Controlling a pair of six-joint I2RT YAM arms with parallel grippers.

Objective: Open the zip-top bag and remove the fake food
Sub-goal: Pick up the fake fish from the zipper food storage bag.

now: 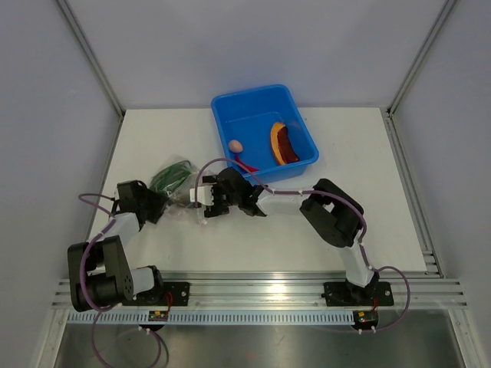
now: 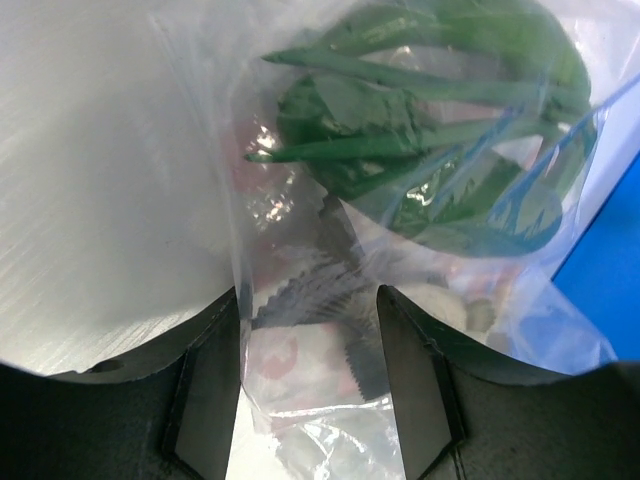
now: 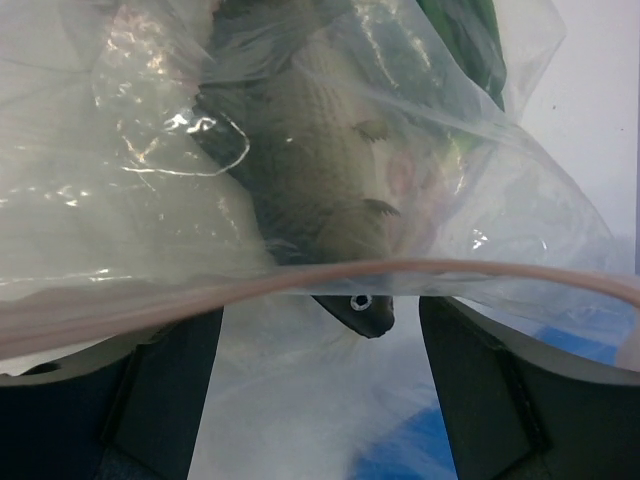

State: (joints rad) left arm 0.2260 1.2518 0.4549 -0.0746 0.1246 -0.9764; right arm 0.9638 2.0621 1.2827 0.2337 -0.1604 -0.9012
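The zip-top bag (image 1: pixel 178 182) lies on the white table between my two grippers. Green onion (image 2: pixel 430 130) and a grey fish (image 3: pixel 320 150) show through its plastic. My left gripper (image 1: pixel 157 202) is part open at the bag's closed end (image 2: pixel 300 370), with the fish's tail (image 2: pixel 320 285) between the fingers. My right gripper (image 1: pixel 207 201) is open at the bag's mouth. The pinkish arm cable (image 3: pixel 450 270) runs across in front of it, and the fish's head (image 3: pixel 365 310) pokes out between its fingers without touching them.
The blue tub (image 1: pixel 253 96) stands just behind the bag and holds a pale egg (image 1: pixel 235 146), an orange slice (image 1: pixel 282 142) and a red chilli (image 1: pixel 247 165). Grey walls close in the table's left, back and right sides.
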